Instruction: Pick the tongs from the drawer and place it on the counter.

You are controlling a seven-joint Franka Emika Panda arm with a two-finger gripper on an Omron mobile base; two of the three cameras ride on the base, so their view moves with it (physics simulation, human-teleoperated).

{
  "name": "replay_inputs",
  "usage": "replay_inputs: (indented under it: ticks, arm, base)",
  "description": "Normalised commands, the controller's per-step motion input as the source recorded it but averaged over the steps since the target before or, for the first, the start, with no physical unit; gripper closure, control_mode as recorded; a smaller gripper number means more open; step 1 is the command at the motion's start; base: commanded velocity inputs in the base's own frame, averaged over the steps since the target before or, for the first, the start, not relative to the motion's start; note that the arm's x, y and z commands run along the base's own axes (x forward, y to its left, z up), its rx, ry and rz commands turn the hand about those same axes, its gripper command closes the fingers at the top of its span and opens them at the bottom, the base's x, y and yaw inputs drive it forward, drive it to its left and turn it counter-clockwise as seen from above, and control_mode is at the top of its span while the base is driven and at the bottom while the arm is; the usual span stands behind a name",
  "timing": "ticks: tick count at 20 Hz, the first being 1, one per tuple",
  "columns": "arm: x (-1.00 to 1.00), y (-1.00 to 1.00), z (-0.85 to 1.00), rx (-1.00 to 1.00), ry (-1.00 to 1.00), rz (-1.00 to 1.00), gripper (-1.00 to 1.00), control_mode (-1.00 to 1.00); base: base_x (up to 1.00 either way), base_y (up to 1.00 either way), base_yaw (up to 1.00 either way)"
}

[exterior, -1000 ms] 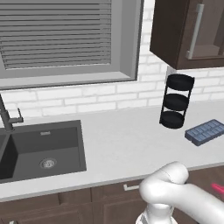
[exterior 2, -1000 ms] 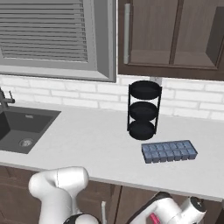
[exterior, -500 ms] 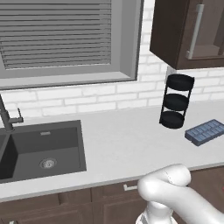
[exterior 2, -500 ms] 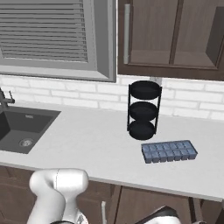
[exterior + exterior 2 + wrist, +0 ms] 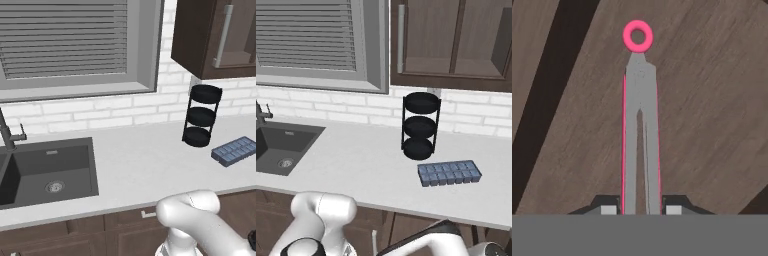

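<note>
Now lift — pincer grips tongs, closed.

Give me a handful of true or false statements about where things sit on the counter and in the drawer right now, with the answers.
1. The blue-grey ice cube tray lies on the pale stone-look counter. True.
2. The black three-tier round rack stands inside the dark inset sink. False: it stands on the counter, by the brick wall.
3. The grey metal tongs with the pink ring end lie between the fingertips of the claw. True.
4. The tongs rest on the counter beside the ice tray. False: brown wood grain lies behind them.
5. The rack's shelves hold bottles. False: they look empty.
</note>
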Motion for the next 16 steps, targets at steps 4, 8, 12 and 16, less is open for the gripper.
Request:
replay_inputs:
  ticks: [4, 8, 12, 16]
  arm:
    - [0.07, 0.02, 1.0, 0.0, 0.05, -0.02, 1.0, -1.0]
    - [0.34, 0.13, 1.0, -0.04, 0.05, 0.04, 1.0, -1.0]
    - [0.7, 0.15, 0.92, -0.02, 0.03, 0.12, 1.0, -1.0]
    - [0.91, 0.29, 0.08, 0.0, 0.06, 0.18, 1.0, -1.0]
  base:
    - [0.0, 0.0, 0.0]
    - [0.0, 0.0, 0.0]
    - [0.0, 0.0, 0.0]
    - [0.0, 0.0, 0.0]
